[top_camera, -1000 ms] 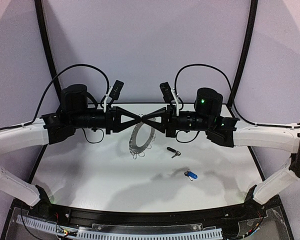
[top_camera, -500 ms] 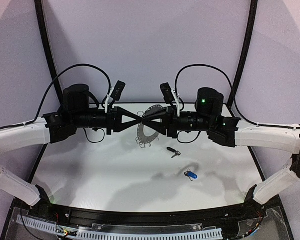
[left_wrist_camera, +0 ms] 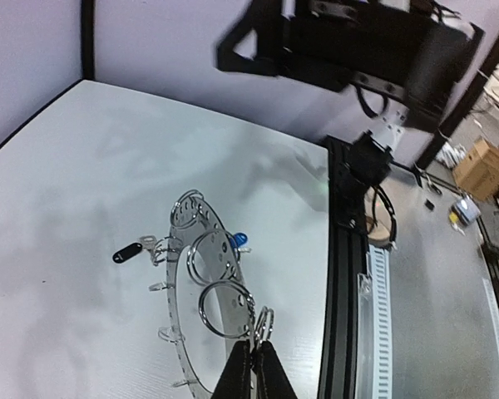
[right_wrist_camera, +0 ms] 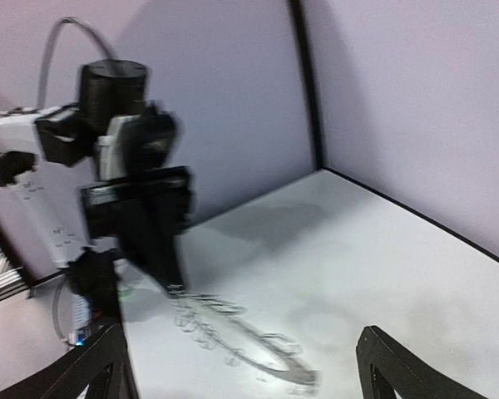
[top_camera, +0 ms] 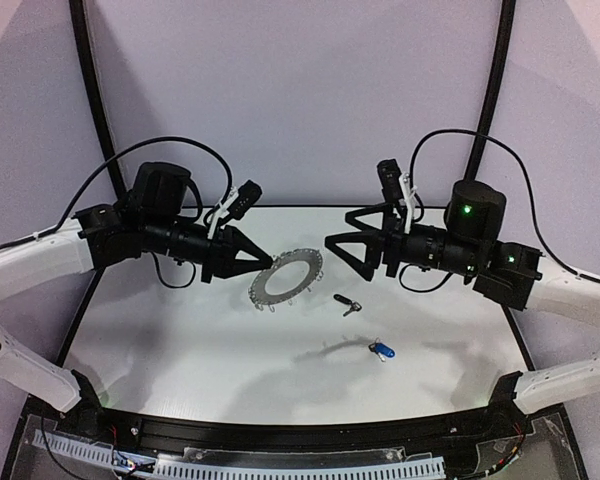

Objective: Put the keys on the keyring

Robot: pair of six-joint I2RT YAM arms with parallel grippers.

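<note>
At centre frame, the left gripper (top_camera: 266, 261) pinches a wire loop (left_wrist_camera: 264, 320) of the tilted keyring (top_camera: 267, 288). The right gripper (top_camera: 345, 245) gapes wide and empty. The black key (top_camera: 347, 303) and blue key (top_camera: 382, 351) lie lower right on the table (top_camera: 160, 340). It is best to grip a key by its plastic head.

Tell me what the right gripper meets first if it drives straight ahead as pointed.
Most likely the keyring, hanging from the shut left gripper straight ahead of the open right gripper. Depth is unclear; it could pass over the ring.
</note>
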